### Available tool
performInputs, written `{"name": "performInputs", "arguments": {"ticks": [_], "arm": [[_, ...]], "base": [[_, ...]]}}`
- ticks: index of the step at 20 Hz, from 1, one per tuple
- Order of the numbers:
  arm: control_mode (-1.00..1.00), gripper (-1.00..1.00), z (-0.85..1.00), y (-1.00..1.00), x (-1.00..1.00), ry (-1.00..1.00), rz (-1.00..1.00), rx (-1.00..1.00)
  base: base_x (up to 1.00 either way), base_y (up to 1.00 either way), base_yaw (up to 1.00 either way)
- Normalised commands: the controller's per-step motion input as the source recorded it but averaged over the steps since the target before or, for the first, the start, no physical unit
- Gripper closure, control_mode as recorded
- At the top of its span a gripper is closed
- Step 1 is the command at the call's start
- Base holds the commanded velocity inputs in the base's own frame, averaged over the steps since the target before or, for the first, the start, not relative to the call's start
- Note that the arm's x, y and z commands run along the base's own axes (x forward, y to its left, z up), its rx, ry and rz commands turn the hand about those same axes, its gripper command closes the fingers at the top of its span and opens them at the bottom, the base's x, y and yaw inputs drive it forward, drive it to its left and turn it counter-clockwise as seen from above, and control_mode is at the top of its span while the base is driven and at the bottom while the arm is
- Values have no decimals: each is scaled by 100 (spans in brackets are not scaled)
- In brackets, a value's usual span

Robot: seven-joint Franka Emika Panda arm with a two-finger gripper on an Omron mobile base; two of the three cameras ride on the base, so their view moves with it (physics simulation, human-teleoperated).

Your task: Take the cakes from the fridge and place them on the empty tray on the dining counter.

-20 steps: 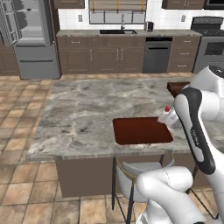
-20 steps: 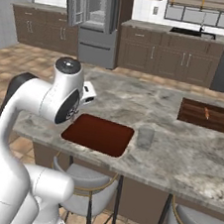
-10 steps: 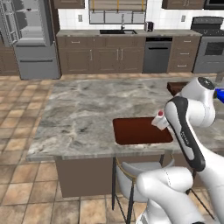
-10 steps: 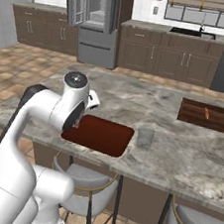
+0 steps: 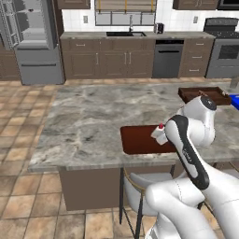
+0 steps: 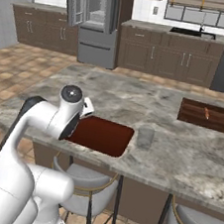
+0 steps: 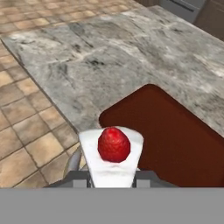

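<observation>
White cake (image 7: 113, 153) is being carried clamped in the gripper (image 7: 111, 177), hovering near the empty tray's (image 7: 175, 135) near edge for placement.

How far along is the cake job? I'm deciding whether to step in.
Done: nothing lies on the reddish-brown tray yet. In hand: the gripper is shut on the white cake, over the tray's edge. Left: set it down, then fetch the chocolate cake from the open fridge.
</observation>
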Motion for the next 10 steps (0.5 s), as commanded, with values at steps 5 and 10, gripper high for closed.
{"name": "performInputs", "arguments": {"ticks": [5, 10], "arm": [[-100, 100, -13, 4, 63, 0, 5, 0], [-100, 100, -17, -6, 65, 1, 5, 0]], "base": [[0, 0, 0], [0, 0, 0]]}}
